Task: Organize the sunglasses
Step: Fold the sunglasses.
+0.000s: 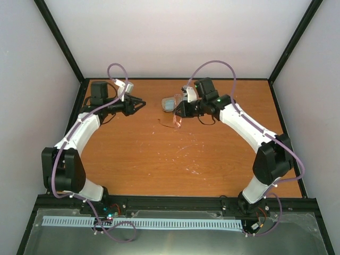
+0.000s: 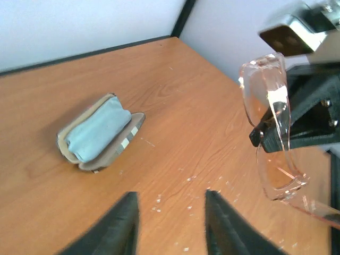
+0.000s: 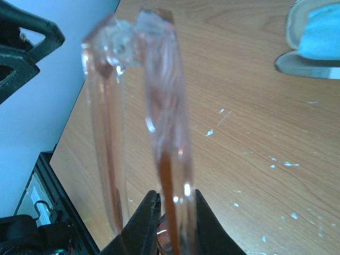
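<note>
Top view: the right gripper [image 1: 179,111] was clamped on the slim sunglasses [image 1: 176,122] with their thin orange-brown translucent frame, at the far middle of the orange-brown wooden table [image 1: 159,159]. The glasses hung just beside the oblong grey-brown striped case [image 1: 170,103], on its near side. The left gripper [image 1: 139,103] pointed toward them from the left, well apart.

Left wrist view: the left gripper [image 2: 170,223] stood with its two dark fingers [image 2: 123,228] spread and nothing between them. The case [image 2: 101,135] lay open on the table [image 2: 175,79], a light-blue cloth [image 2: 101,130] tucked inside it. At right, the sunglasses [image 2: 271,133] stood upright in the black right gripper [image 2: 265,137].

Right wrist view: the right gripper [image 3: 172,212] pinched the frame of the sunglasses [image 3: 164,106] between its closed-in fingertips [image 3: 150,210]. The case [image 3: 311,56] and cloth [image 3: 324,32] showed at upper right.
</note>
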